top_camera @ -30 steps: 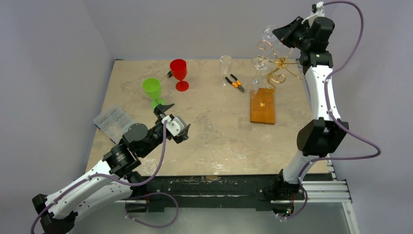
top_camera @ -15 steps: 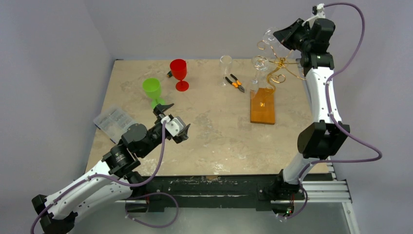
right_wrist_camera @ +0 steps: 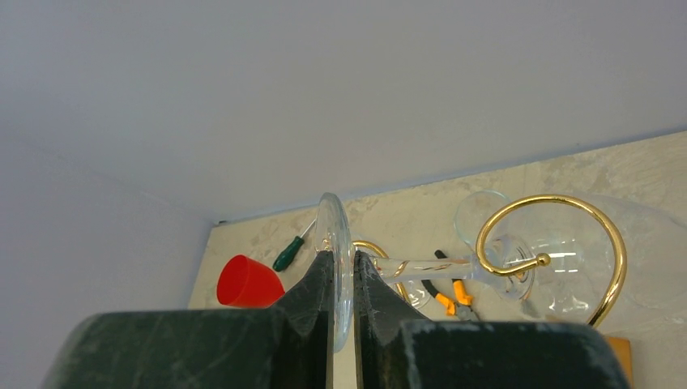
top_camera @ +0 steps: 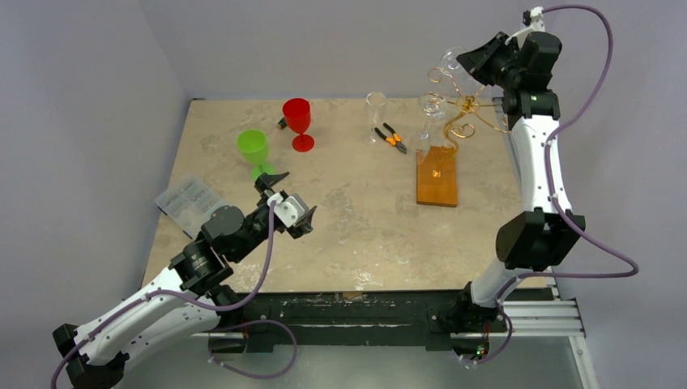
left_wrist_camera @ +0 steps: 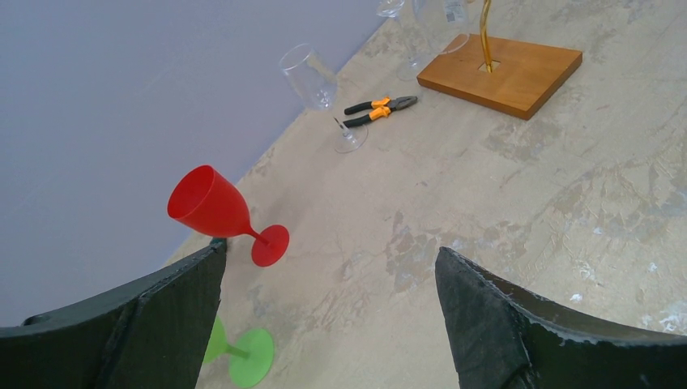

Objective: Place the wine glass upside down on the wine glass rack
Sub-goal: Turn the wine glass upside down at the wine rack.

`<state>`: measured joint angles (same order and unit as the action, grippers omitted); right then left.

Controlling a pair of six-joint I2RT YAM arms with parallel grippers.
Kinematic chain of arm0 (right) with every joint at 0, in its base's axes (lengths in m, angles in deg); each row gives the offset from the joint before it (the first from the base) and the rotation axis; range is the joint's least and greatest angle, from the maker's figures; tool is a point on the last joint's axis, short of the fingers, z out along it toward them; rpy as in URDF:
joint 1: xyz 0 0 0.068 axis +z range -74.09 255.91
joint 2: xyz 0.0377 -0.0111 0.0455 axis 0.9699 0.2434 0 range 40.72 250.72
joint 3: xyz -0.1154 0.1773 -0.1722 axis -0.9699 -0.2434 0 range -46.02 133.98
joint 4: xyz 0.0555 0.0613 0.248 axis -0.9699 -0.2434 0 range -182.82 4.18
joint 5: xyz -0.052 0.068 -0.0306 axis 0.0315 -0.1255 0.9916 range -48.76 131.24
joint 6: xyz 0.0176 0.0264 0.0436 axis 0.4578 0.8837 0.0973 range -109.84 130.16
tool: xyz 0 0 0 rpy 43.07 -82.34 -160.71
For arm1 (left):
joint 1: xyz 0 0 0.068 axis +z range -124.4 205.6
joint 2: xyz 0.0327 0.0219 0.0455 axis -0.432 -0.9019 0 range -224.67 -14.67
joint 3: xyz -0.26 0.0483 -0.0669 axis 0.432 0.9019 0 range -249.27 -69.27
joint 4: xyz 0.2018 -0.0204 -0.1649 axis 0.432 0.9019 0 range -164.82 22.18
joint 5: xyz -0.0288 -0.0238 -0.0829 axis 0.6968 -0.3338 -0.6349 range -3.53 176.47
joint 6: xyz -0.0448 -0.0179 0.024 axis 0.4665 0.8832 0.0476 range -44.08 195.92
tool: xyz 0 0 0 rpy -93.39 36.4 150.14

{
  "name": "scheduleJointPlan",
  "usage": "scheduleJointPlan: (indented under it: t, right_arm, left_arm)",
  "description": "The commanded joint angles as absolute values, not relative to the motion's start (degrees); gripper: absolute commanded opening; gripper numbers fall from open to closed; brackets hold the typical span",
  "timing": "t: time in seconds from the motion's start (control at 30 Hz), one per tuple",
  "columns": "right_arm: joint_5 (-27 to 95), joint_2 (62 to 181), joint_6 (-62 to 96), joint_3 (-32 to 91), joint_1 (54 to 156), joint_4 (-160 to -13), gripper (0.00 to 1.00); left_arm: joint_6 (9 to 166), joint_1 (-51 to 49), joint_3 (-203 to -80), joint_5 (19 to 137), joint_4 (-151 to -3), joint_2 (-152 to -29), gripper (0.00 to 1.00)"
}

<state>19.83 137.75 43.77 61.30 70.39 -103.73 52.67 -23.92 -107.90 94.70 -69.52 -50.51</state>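
Gold wire curls of the wine glass rack (top_camera: 458, 109) rise from one stem set in its orange-brown wooden base (top_camera: 437, 178), which lies flat on the far right part of the stone-patterned surface (top_camera: 356, 219). The right hand (right_wrist_camera: 342, 261) is raised to the topmost curl and is clamped on the round foot of the clear wine glass (right_wrist_camera: 413, 264). The foot shows edge-on between the fingers. In the right wrist view the stem runs sideways from the foot to a gold spiral (right_wrist_camera: 551, 243). Whether the glass rests on the wire cannot be told.

A second clear glass (top_camera: 428, 105) sits at the rack's left side. A third clear glass (left_wrist_camera: 312, 81) stands on the surface just beside orange-handled pliers (left_wrist_camera: 377, 109).

Well above the surface at the near left, the left hand (left_wrist_camera: 328, 251) has its fingers spread wide with nothing between them. Close to it stand a green goblet (top_camera: 254, 150) and a red goblet (top_camera: 297, 121). A clear plastic packet (top_camera: 188, 198) lies at the surface's left edge.
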Motion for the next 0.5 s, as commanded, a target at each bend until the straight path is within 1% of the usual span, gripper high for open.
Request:
scheduleJointPlan:
  t: [0.0,0.47]
  right_arm:
    - [21.81,132.91,43.21,61.66,70.25,-100.05,0.00]
    - [22.43,131.36,44.24,59.27,68.72,-100.75,0.00]
  left_arm:
    - [52.89,-23.62,-107.68,93.70,-71.78,-49.83,0.97]
    - [52.98,-23.62,-107.68,93.62,-71.78,-49.65,0.97]
